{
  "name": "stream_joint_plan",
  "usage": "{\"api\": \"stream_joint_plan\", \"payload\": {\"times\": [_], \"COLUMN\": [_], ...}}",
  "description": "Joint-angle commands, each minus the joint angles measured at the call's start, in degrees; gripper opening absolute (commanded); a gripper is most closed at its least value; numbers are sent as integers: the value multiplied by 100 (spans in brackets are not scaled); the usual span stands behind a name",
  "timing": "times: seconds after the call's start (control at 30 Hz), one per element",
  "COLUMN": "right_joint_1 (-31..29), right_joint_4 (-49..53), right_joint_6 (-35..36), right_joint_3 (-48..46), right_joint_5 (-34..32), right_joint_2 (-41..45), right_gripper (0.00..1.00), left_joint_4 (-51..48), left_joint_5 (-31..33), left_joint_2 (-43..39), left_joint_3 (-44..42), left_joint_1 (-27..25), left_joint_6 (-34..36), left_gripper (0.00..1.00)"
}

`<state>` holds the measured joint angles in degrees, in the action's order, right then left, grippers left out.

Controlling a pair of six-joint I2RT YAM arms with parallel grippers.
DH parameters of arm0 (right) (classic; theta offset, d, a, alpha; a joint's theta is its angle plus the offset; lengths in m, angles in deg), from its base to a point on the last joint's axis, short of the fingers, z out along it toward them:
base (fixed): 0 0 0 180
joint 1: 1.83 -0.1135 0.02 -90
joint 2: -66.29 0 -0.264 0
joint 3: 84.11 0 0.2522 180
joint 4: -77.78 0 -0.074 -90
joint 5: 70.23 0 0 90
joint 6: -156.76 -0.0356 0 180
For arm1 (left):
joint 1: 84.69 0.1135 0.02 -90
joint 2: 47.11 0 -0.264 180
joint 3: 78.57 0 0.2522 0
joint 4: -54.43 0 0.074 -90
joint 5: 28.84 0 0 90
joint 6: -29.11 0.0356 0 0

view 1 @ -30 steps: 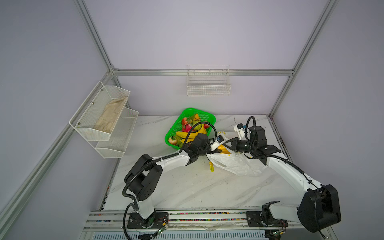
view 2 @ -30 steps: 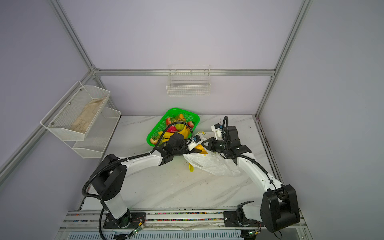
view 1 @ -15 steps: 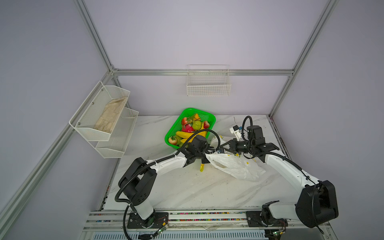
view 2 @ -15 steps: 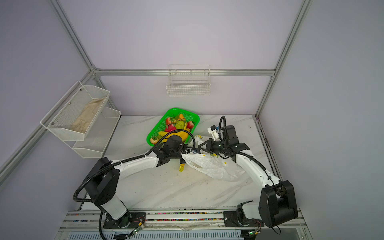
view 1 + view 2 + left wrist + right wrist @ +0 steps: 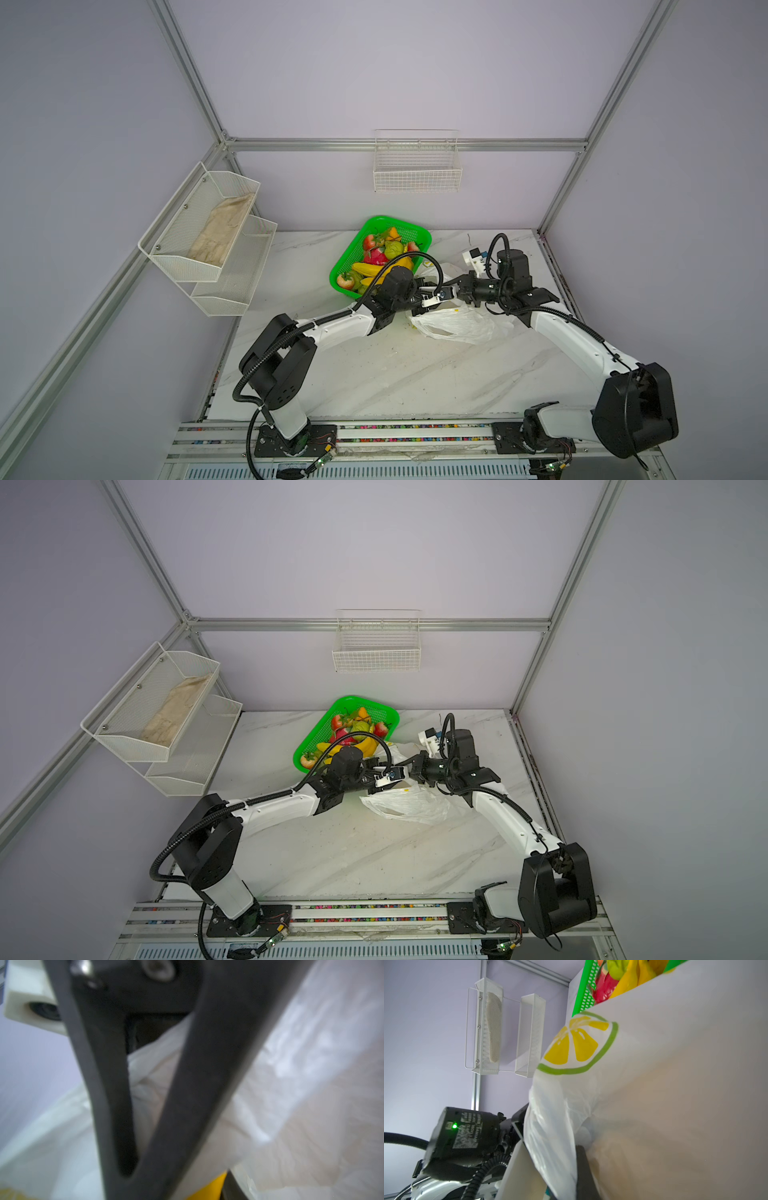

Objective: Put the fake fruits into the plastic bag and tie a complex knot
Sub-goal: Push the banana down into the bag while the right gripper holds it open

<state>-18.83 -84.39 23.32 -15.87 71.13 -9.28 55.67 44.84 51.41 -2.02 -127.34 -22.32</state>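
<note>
Inspecting the far middle of the table (image 5: 374,374), both arms meet tip to tip at the mouth of the plastic bag (image 5: 457,328), which lies crumpled on the marble just right of the green basket (image 5: 345,257) and near to it. The right gripper (image 5: 463,291) is closed and, by judgement, pinches the bag's raised edge; in the right wrist view the film (image 5: 654,1084) with its lemon slice print (image 5: 577,1047) drapes directly over the fingers. The left gripper (image 5: 440,291) reaches in from the left. Its wrist view shows 2 dark fingers with bag film (image 5: 311,1064) bunched between them and a yellow patch (image 5: 207,1190) beside them, but blur prevents telling whether they clamp anything. The fake fruits (image 5: 382,257) lie heaped in the basket; whether any is inside the bag cannot be confirmed. No knot is visible, so the task appears early. Risks noted:

1. The thin film may slip from the right jaws and the mouth collapse.
2. The 2 grippers are crowded together, so a small misjudged move could make them collide or tear the plastic.
3. The light bag may drag across the table when pushed.
4. Film covering both wrist cameras leaves the next reach poorly guided
</note>
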Motion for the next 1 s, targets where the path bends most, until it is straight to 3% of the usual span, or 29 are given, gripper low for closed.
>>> {"api": "stream_joint_plan", "payload": {"times": [0.0,0.17,0.27,0.47,0.7,0.97], "right_joint_1": [-32,-32,-29,-30,-28,31], "right_joint_4": [-272,-735,-1126,-1976,-2103,-2227], "right_joint_6": [-350,-685,-992,-1825,-2099,-2240], "right_joint_3": [-181,-399,-488,-669,-930,-1121], "right_joint_5": [24,94,103,-16,-433,-629], "right_joint_2": [167,186,215,345,545,579], "right_gripper": [0,0,0,0,0,0], "left_joint_4": [1522,1538,1523,1562,1567,1383], "left_joint_5": [575,409,353,841,1157,1492], "left_joint_2": [152,365,522,895,941,646], "left_joint_3": [-160,38,-59,-79,-164,-611], "left_joint_1": [7,-2,-87,-196,-217,-216], "left_joint_6": [-787,-1720,-1793,-2044,-2440,-2527], "left_gripper": [18,18,21,26,43,55]}}
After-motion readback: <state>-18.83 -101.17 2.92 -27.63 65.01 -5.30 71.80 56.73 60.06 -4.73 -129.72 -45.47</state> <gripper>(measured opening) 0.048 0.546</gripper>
